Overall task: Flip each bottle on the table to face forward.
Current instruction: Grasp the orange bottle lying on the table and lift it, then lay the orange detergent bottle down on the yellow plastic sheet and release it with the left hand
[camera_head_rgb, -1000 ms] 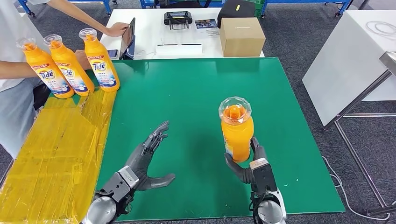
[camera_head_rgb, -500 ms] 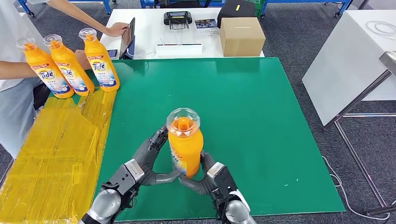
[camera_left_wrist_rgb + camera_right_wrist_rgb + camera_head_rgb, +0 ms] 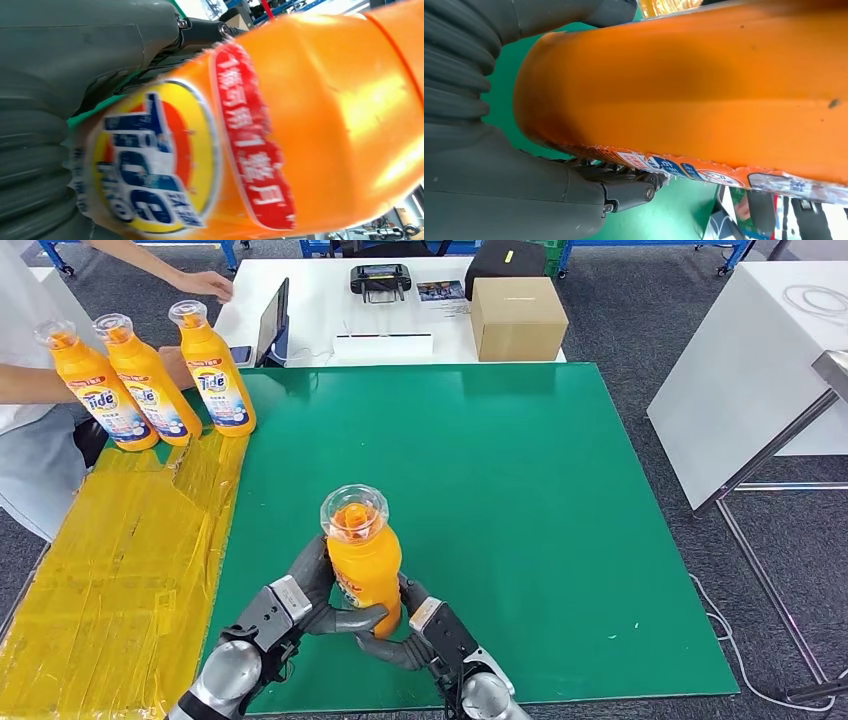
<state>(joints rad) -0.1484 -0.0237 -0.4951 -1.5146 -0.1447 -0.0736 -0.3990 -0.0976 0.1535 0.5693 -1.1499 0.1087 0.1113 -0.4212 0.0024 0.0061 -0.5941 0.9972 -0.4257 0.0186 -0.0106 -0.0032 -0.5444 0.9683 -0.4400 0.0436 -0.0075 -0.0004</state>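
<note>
Green counter first, with three finished bottles lined up far left, labels forward. Near the front edge, the orange bottle is held up in the air, right hand gripping its lower part, left hand still open around it. Looks like the handover mid-flip; next, the left hand should close and turn its label forward.

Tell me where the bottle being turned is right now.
In the head view the bottle is held above the green mat near its front edge, left of centre, between the left hand and right hand.
</note>
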